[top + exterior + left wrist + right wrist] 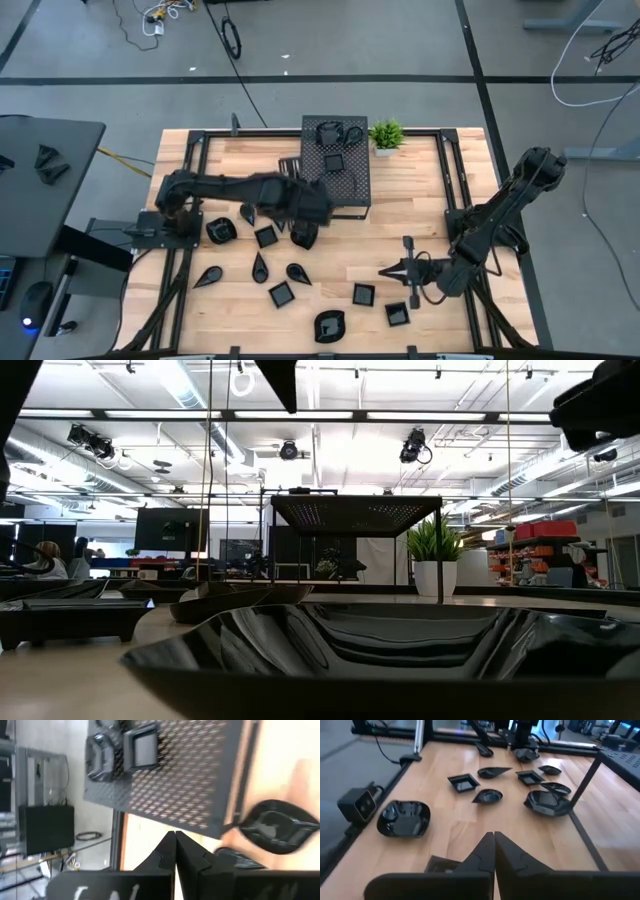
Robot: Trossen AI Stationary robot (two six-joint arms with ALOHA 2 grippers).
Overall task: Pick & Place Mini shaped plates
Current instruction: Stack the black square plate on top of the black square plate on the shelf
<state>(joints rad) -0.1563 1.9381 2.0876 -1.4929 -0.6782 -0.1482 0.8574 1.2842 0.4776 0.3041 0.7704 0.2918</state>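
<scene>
Closest to the low camera is a wavy black dish (400, 650), filling the bottom of that view; it sits at the near edge of the tabletop (430, 225), the same wavy dish from above (329, 324). The rest of the small black plates are scattered over the near half: four square ones (281, 294), several teardrops on the left, and two rounded ones, one (220, 231) by the left arm's base. Three more plates (331, 134) sit on top of the black perforated box (336, 170) at the far middle, with a little potted plant (386, 135) just right of it. The left hand (174, 845) hangs just near of the box, fingers pressed together, holding nothing. The right hand (494, 847) is low over the near right, fingers together too, empty.
</scene>
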